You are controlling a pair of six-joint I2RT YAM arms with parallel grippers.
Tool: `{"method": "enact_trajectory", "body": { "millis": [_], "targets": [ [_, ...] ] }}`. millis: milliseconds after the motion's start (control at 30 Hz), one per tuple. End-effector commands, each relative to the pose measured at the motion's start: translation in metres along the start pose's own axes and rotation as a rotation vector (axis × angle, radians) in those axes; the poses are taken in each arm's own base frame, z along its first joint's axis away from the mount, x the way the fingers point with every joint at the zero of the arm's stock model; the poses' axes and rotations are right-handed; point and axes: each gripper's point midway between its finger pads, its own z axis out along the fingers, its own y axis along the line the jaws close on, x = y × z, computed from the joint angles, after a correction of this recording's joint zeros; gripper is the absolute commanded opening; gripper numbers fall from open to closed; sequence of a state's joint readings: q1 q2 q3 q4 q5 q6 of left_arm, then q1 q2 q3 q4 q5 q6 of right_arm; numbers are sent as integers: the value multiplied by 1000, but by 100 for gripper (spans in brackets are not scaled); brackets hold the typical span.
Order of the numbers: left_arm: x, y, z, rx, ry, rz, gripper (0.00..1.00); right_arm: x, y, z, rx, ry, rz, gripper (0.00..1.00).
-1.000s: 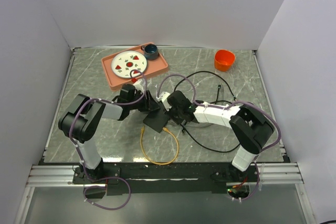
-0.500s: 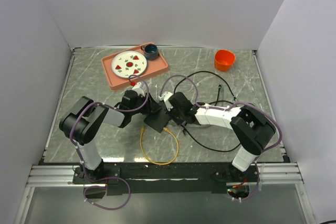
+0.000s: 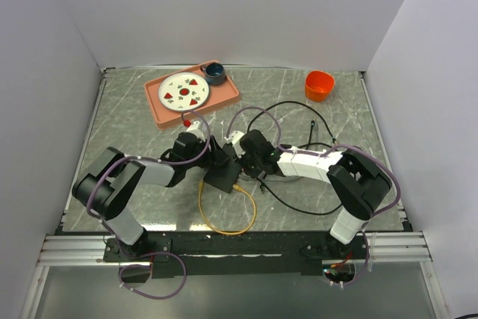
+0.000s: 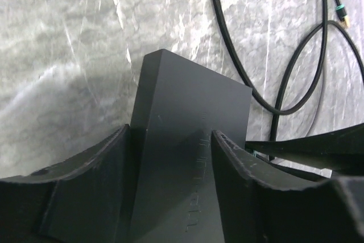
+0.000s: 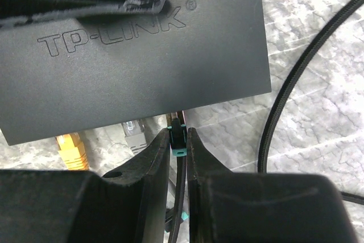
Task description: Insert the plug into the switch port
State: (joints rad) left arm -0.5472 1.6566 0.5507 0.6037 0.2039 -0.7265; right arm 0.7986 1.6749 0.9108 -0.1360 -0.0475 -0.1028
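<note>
The switch [image 3: 222, 175] is a flat black box marked TP-LINK [image 5: 131, 44] lying mid-table. My left gripper [image 3: 215, 157] is opening around it, a finger on each side of the box [image 4: 187, 157]. My right gripper [image 5: 178, 140] is shut on a black plug with teal trim [image 5: 178, 143], held right at the switch's port edge. In the top view the right gripper [image 3: 243, 162] sits against the switch's right side. A yellow plug [image 5: 72, 147] and a grey plug [image 5: 132, 134] sit in the ports beside it.
A yellow cable [image 3: 224, 218] loops toward the near edge. Black cables [image 3: 299, 121] curl over the right half of the table. A pink tray [image 3: 228, 95] with a plate and a dark cup stands at the back left, an orange cup [image 3: 319, 85] at the back right.
The left arm's elbow has swung left and nearer while its gripper stays on the switch. The switch and the right gripper have shifted only slightly.
</note>
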Motion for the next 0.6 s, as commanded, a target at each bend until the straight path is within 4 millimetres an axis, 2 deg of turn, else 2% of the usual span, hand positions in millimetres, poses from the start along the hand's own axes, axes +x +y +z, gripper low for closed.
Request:
{"method": "enact_trajectory", "body": {
  "millis": [0, 67, 200, 267, 333, 467, 567],
  "targets": [
    [85, -46, -36, 158, 373, -82, 66, -143, 7, -21, -46, -481, -16, 0],
    [83, -36, -38, 122, 365, -94, 69, -136, 10, -20, -59, -456, -32, 0],
    [65, -13, -42, 30, 302, -116, 79, -118, 13, -16, -72, -395, -29, 0],
    [62, -4, -45, -11, 299, -117, 83, -112, 11, -15, -65, -376, -21, 17],
    [49, 3, -45, -50, 262, -106, 88, -102, 11, -14, -61, -345, -15, 26],
    [37, 16, -48, -126, 236, -95, 95, -86, 4, -12, -17, -281, 13, 32],
    [28, 20, -47, -152, 221, -87, 96, -78, -4, -16, 29, -252, 35, 38]
  ]
}}
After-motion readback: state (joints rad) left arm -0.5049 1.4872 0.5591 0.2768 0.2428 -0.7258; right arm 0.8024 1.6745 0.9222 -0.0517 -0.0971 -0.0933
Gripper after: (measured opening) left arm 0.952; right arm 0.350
